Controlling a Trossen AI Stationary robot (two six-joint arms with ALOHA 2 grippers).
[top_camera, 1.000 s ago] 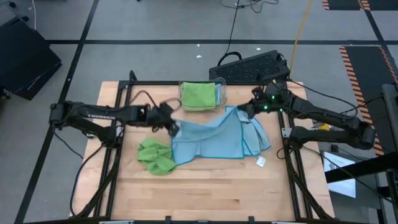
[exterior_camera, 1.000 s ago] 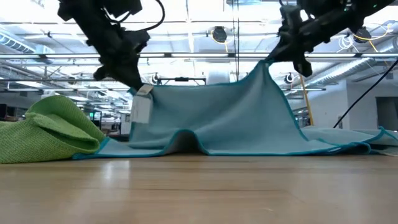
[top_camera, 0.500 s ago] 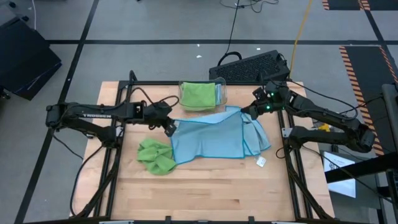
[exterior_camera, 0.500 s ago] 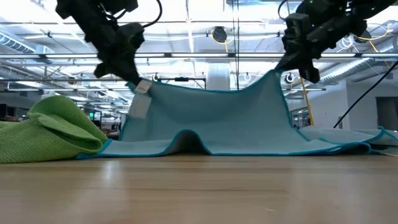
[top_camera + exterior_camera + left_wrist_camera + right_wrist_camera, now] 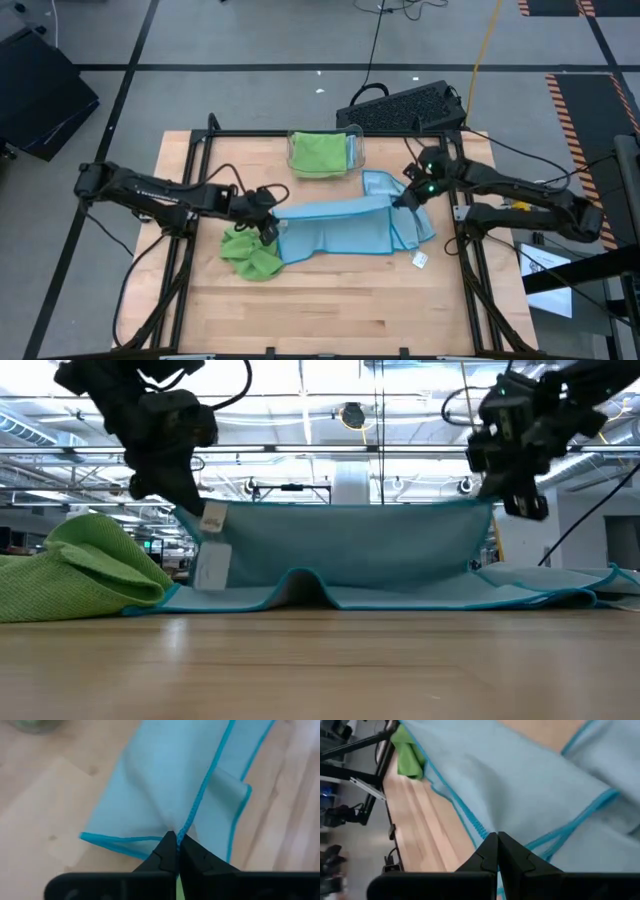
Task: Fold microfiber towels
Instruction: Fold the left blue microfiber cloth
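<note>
Light blue microfiber towel (image 5: 335, 228) held taut by its far corners | left gripper (image 5: 268, 229) and right gripper (image 5: 403, 200) clamped on hem | risk: thin pinch slipped, fold skewed.

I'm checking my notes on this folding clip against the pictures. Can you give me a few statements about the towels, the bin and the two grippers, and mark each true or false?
1. The left gripper and the right gripper are each shut on an edge of the light blue towel. True.
2. The clear plastic bin holds only blue towels. False: a green towel fills most of it.
3. A crumpled lime green towel lies on the table beside the blue one. True.
4. The held towel hangs wholly clear of the table. False: its lower edge rests on the wood.
</note>
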